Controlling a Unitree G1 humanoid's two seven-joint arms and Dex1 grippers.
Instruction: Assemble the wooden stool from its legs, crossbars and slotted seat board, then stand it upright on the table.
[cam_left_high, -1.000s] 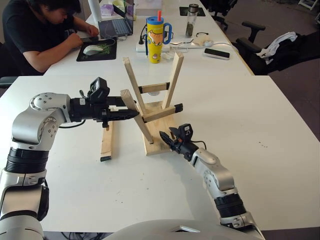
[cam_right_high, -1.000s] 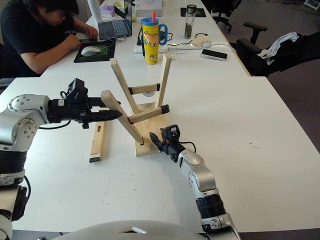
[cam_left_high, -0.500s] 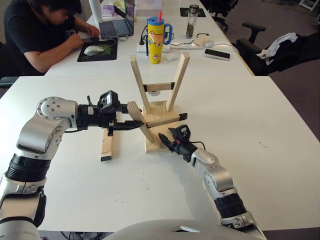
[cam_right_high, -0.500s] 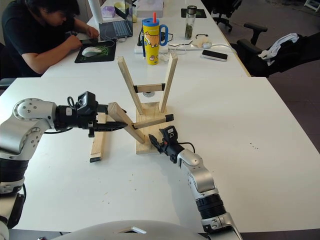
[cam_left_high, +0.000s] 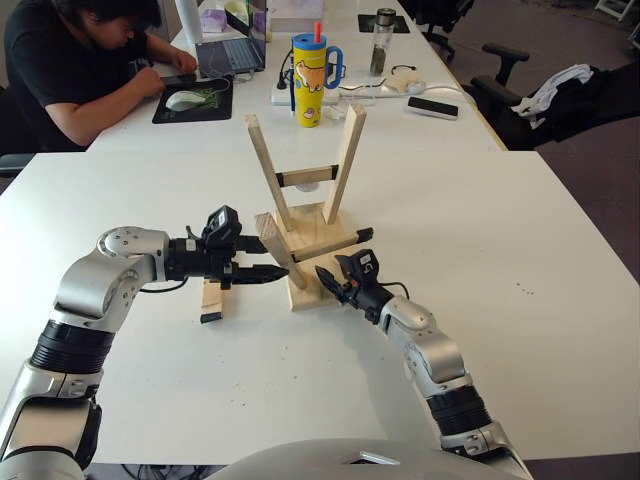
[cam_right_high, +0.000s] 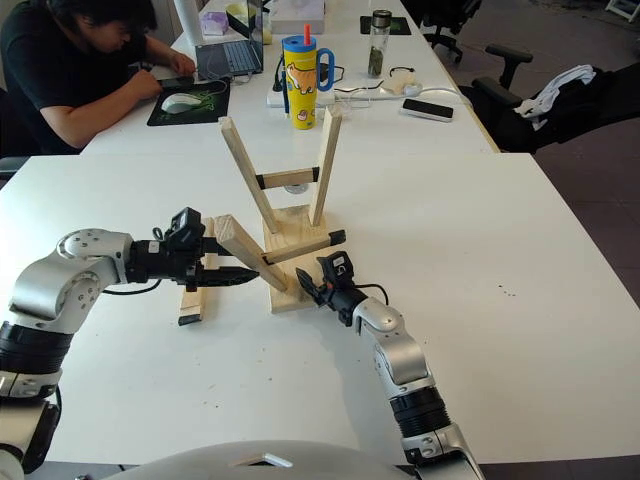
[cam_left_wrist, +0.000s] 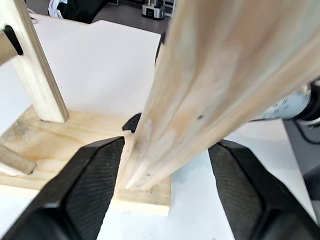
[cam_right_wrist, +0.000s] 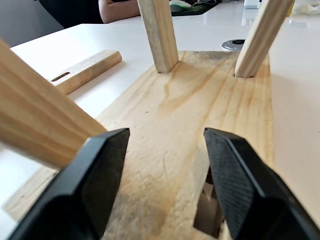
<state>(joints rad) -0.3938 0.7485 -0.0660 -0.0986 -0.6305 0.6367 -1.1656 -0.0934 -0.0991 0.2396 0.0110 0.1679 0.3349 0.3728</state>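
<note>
Pine slotted seat board lies flat on the white bench, with two pale upright legs and a crossbar standing on its far end. Over the last second my left gripper has dropped and slid down the third, tilted wooden leg. It's open loosely around it just above the board. The leg leans lower now, so I judge it isn't seated yet. Right gripper is splayed and empty at the board's near edge. Loose slotted wooden piece lies beside. Yellow lidded cup far back, contents hidden.
</note>
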